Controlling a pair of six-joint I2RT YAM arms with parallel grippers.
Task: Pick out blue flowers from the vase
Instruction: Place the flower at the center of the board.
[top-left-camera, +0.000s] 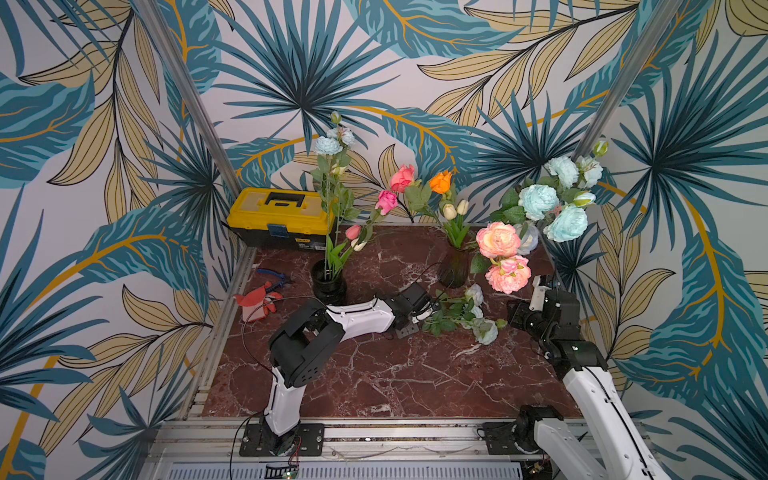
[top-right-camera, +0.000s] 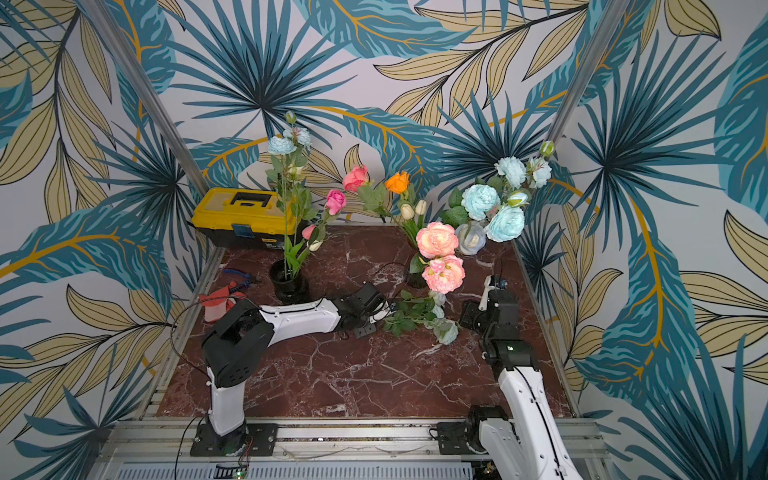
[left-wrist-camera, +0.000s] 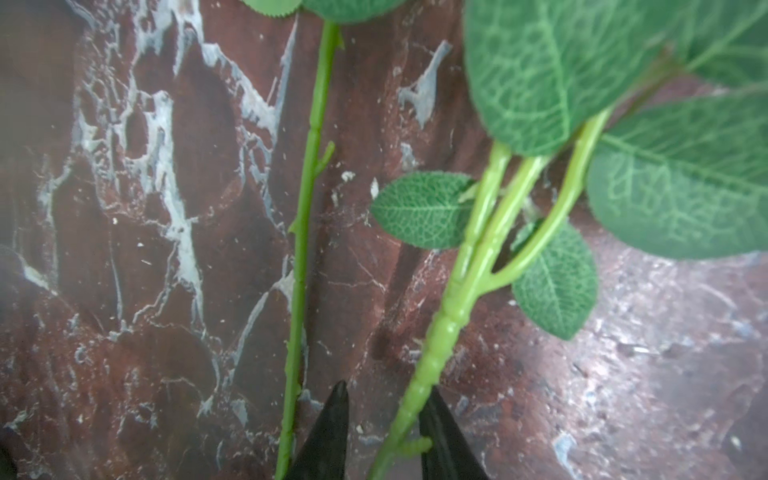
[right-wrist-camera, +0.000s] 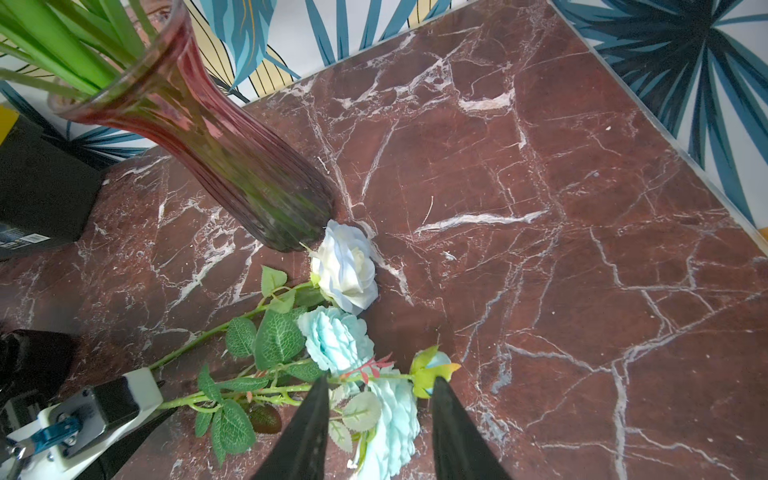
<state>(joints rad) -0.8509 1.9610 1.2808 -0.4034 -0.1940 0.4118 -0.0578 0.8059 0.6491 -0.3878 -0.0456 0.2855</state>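
Some blue flowers (top-left-camera: 478, 316) (top-right-camera: 440, 320) lie on the marble table with their stems pointing left. My left gripper (top-left-camera: 424, 316) (left-wrist-camera: 386, 388) is at the stem ends, low over the table. It stands open, and the thick green stem (left-wrist-camera: 440, 332) runs between its fingers, touching one of them. A thinner stem (left-wrist-camera: 303, 232) lies just outside them. My right gripper (right-wrist-camera: 381, 379) hangs open above the lying aqua bloom (right-wrist-camera: 336, 340), holding nothing. More blue flowers (top-left-camera: 552, 203) stand in the glass vase (top-left-camera: 455, 270) (right-wrist-camera: 232, 166). Others (top-left-camera: 328, 145) rise from the black vase (top-left-camera: 328, 282).
Pink-peach peonies (top-left-camera: 498, 241), tulip buds and an orange rose share the glass vase. A whitish rose (right-wrist-camera: 345, 270) lies against its foot. A yellow toolbox (top-left-camera: 278, 216) sits at the back left. Red gloves (top-left-camera: 257, 299) and blue pliers (top-left-camera: 270, 274) lie by the left rail.
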